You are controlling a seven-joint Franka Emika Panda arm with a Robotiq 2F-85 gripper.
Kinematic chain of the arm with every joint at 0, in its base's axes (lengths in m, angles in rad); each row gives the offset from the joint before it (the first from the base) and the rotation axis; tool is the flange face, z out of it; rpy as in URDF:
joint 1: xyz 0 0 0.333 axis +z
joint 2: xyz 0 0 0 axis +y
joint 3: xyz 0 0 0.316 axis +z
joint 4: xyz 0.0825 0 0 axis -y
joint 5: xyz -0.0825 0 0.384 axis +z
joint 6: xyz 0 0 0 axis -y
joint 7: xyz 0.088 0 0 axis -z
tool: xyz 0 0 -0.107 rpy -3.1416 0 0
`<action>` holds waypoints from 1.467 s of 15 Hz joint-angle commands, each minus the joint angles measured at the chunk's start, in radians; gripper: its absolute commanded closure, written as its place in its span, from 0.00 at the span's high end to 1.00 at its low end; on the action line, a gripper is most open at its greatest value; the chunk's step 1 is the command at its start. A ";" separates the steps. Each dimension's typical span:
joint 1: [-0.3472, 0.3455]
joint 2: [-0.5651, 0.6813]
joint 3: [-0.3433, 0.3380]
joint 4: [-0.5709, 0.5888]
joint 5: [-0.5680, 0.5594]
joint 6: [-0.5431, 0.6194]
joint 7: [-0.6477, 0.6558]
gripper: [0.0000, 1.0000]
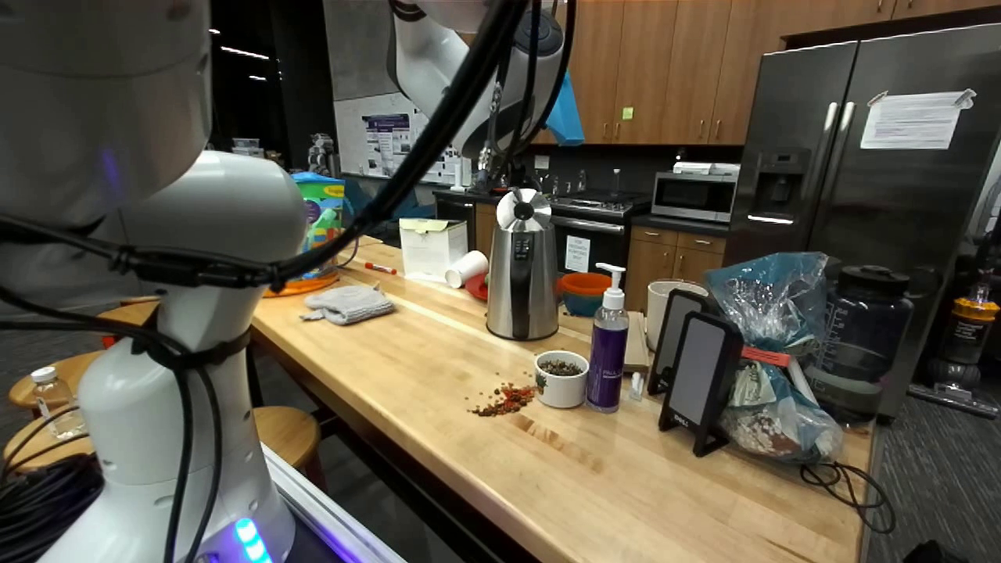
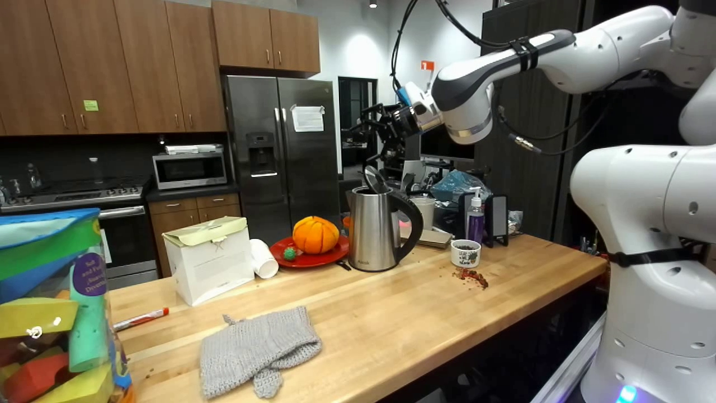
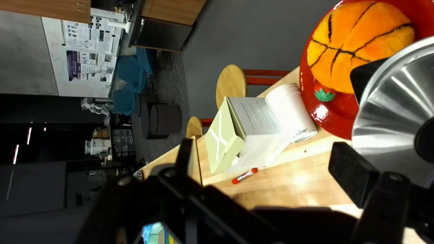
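My gripper (image 2: 366,137) is open and empty, just above a steel kettle (image 2: 369,235) with a black handle. The kettle stands upright on the wooden table and also shows in an exterior view (image 1: 522,289). Its round lid (image 2: 375,180) is raised and tilted open; it also shows in the wrist view (image 3: 386,135). The lower finger is close to the lid; I cannot tell whether they touch. In the wrist view the fingers (image 3: 268,166) stand wide apart, with the lid beside and behind the right finger. In an exterior view the gripper is mostly hidden by cables.
A white cup of dried leaves (image 1: 561,391) stands near spilled red flakes (image 1: 507,399), a purple pump bottle (image 1: 608,360) and speakers (image 1: 700,383). A red plate (image 2: 335,258) holds an orange plush pumpkin (image 2: 316,235). A white box (image 2: 210,268) and grey cloth (image 2: 260,350) lie around.
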 commanded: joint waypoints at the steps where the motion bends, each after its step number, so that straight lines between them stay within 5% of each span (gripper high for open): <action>1: 0.053 0.017 -0.049 0.060 -0.028 0.022 0.022 1.00; 7: 0.064 0.006 -0.077 0.093 -0.039 0.011 0.030 1.00; 22: -0.061 -0.005 -0.031 -0.007 -0.092 -0.001 0.033 1.00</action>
